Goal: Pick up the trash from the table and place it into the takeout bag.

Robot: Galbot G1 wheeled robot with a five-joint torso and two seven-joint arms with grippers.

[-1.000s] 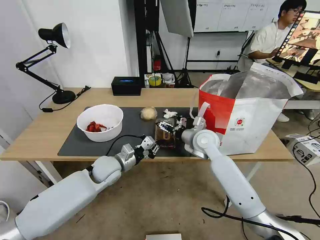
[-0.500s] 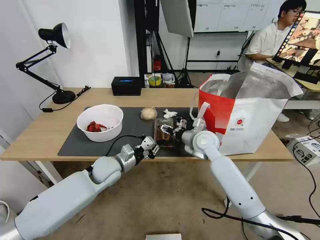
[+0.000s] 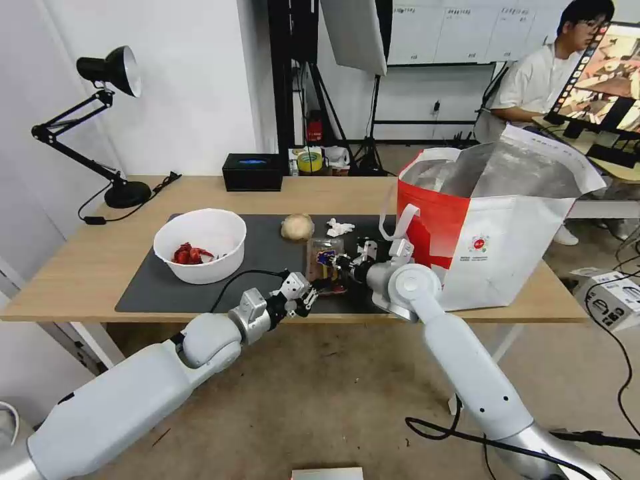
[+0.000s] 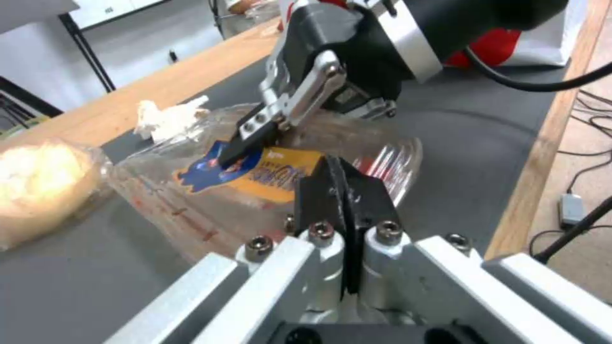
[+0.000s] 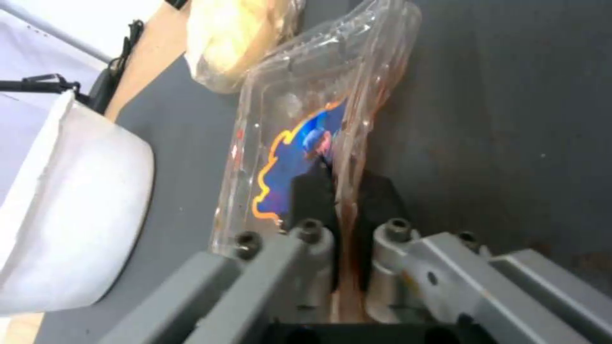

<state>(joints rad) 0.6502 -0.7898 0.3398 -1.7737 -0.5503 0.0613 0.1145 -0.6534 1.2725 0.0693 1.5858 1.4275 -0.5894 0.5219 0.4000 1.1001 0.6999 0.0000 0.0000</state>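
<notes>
Clear plastic clamshell tray (image 3: 325,261), carrying a blue-and-yellow label, is sitting tilted on the dark grey mat (image 3: 150,283) near the middle of the bench (image 3: 87,267), one edge raised off the mat. The right claw (image 3: 331,259) is pinching that raised edge: in the right wrist view its two dark fingers (image 5: 311,197) are pressing together with the tray's thin rim (image 5: 349,157) between them, and in the left wrist view one finger (image 4: 252,138) is lying on the label. The left claw (image 3: 308,299) is hanging at the bench's front edge, just beside the tray's near end, its fingers (image 4: 344,191) closed flat against each other with nothing between them.

Beige ball (image 3: 297,227) is resting on the mat just behind the tray, close to its far end; in the right wrist view it is showing as a pale wrapped lump (image 5: 233,38) beside the tray. Small white tissue wad (image 3: 339,227) is lying on the mat to the ball's right, near the tray's far corner. White round bowl (image 3: 200,245), holding red scraps (image 3: 190,254), is standing on the left part of the mat, well apart from the tray.

Takeout bag (image 3: 497,230), white and red with silver lining, is standing open on the right end of the bench, its loop handle (image 3: 399,223) hanging toward the right claw's wrist. Black rectangular box (image 3: 253,172) is sitting at the bench's rear edge, and a black desk lamp (image 3: 100,120) is standing at the rear left corner.
</notes>
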